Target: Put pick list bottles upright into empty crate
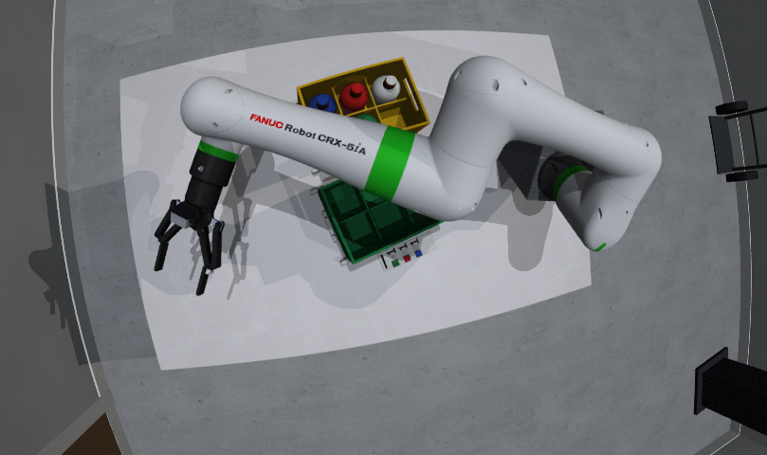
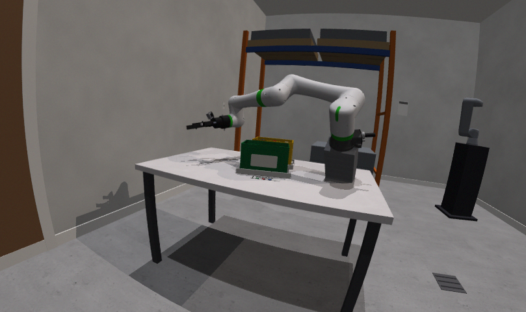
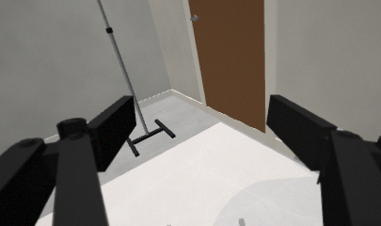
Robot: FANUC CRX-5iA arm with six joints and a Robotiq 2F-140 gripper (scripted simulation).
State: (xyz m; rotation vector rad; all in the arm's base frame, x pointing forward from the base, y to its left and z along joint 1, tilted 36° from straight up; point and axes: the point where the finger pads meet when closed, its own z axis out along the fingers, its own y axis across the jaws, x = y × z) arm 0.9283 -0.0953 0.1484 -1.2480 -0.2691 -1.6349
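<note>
The claw (image 1: pixel 179 282) (image 2: pixel 187 127) (image 3: pixel 201 110) stands open with nothing between its fingers, out over the table's (image 1: pixel 297 326) (image 2: pixel 265 193) (image 3: pixel 188 184) far end from the robot's base and pointing well away from the crates. Further in, the arm (image 1: pixel 319 135) (image 2: pixel 315 88) crosses above the yellow crate (image 1: pixel 419 96) (image 2: pixel 274 139), where blue (image 1: pixel 322 103), red (image 1: pixel 354 97), white (image 1: pixel 385 88) and green (image 1: pixel 368 118) bottles stand, partly hidden. The green crate (image 1: pixel 395 243) (image 2: pixel 263 143) shows no bottle in its visible cells; its pick list (image 1: pixel 401 258) (image 2: pixel 264 178) lies just beside it (one green, one red, one blue, as I read it).

A skewed descent could knock neighbouring bottles; fingers catching a divider could tilt or shift either crate. Misreading the strip would bring the white bottle across wrongly.
</note>
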